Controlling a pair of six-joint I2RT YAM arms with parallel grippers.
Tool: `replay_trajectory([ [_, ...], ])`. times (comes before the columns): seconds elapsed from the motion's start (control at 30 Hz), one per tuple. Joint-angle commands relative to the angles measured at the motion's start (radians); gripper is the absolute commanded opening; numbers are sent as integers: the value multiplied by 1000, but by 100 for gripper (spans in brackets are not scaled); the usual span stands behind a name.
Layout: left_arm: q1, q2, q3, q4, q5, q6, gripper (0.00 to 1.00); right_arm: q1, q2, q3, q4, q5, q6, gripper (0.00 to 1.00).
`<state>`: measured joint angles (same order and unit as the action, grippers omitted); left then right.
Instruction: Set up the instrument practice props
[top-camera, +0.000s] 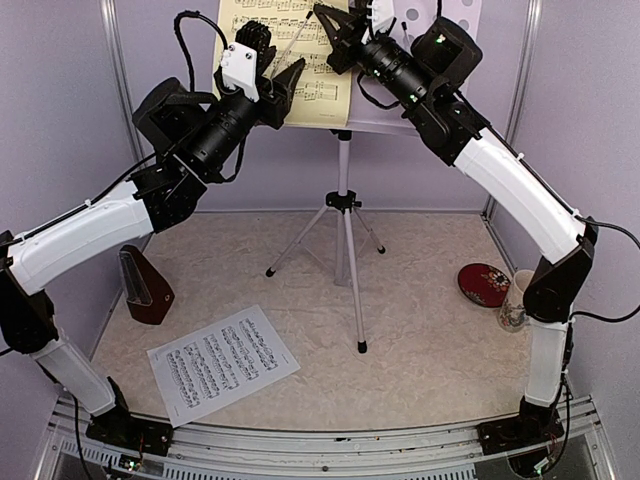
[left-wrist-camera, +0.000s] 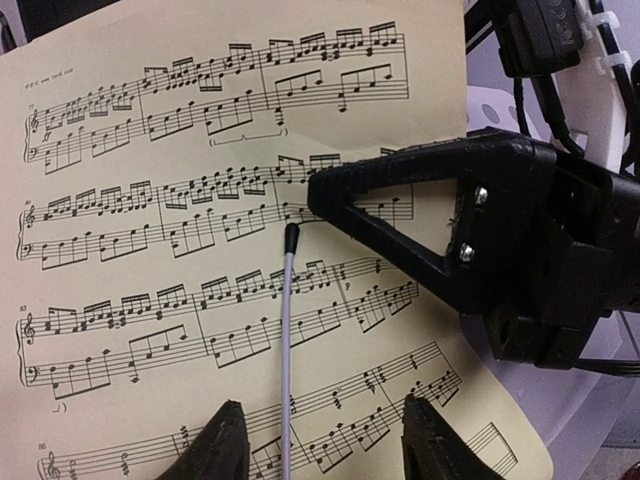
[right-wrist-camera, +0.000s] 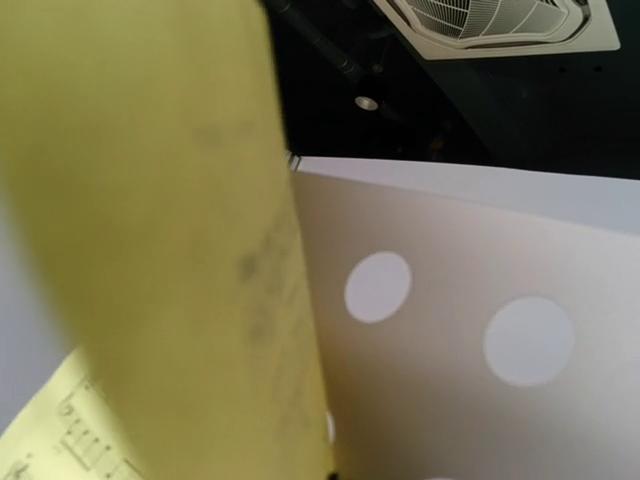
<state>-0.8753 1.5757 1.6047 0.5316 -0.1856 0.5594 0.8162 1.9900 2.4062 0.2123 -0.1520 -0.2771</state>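
The white tripod music stand (top-camera: 343, 205) stands at the back middle, its perforated desk (right-wrist-camera: 450, 400) close in the right wrist view. A yellow sheet of music (left-wrist-camera: 150, 200) lies against the desk. My right gripper (left-wrist-camera: 318, 195) reaches in from the right and is shut on the yellow sheet (top-camera: 320, 100). A thin grey page-holder wire (left-wrist-camera: 286, 330) runs up the sheet's face. My left gripper (left-wrist-camera: 325, 440) is open, with one fingertip on each side of that wire and just off the paper. A white sheet of music (top-camera: 222, 362) lies flat at the front left. The brown metronome (top-camera: 147, 285) stands behind it.
A red round dish (top-camera: 485, 283) and a floral white mug (top-camera: 515, 300) sit at the right, beside the right arm. The stand's three legs (top-camera: 355, 300) spread over the middle of the mat. Pale walls close the table on three sides.
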Motion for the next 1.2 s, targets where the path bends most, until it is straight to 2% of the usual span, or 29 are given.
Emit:
replay_trajectory([
  [0.0,-22,-26,-26,31,-17,11,59,9,3,18,39,20,-18,0],
  [0.1,-40,-49,-56,40,-44,22,69,8,1,18,44,24,-22,10],
  [0.2,-58,-82,-93,34,-74,19,73,9,-4,15,42,25,-27,13],
  [0.27,-69,-114,-113,22,-92,-3,74,9,-13,6,43,30,-30,19],
  [0.4,-78,-198,-184,-20,-112,-102,76,8,-45,-39,64,39,-35,45],
  [0.53,-78,-282,-263,-60,-161,-170,76,9,-79,-82,67,55,-43,60],
  [0.8,-44,-350,-260,-158,-282,-231,73,9,-178,-205,92,97,-46,90],
  [0.93,51,-355,-223,-248,-254,-355,72,9,-225,-267,86,93,-37,97],
  [1.07,150,-350,-205,-310,-167,-463,71,9,-277,-339,83,57,-27,99],
  [1.17,190,-341,-197,-335,-84,-489,70,9,-304,-373,59,35,-14,99],
])
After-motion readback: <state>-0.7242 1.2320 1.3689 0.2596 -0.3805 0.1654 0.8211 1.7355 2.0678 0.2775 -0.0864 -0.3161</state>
